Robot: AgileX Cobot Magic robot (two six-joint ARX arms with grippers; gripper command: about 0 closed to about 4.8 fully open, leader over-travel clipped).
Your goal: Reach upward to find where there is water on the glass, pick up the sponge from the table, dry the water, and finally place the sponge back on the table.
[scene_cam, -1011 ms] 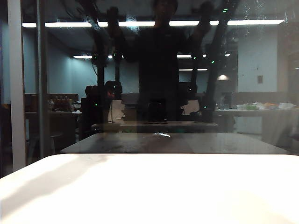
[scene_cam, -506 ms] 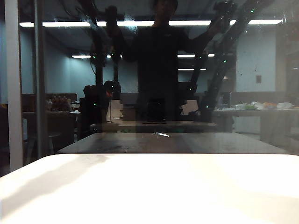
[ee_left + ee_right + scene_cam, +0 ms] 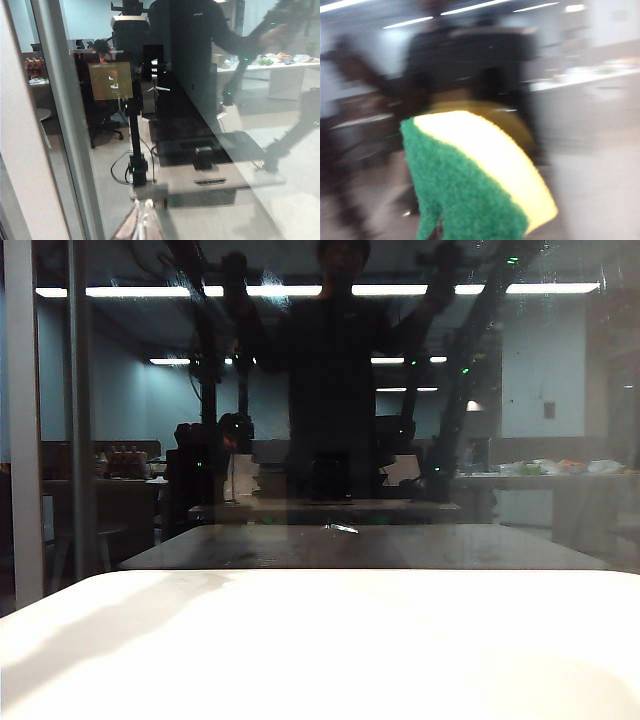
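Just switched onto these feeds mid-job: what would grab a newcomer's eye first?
The sponge, yellow foam with a green scouring layer, fills the blurred right wrist view, gripped in the right claw up at the glass. In the exterior view that dark pane mirrors a dark figure and raised arms under bright ceiling strips, above the bare white table. The left claw barely peeks in at the left wrist view's edge, close to the pane.

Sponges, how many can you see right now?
1: the yellow and green sponge fills the right wrist view, held up by the right gripper against the glass. None lies on the table.
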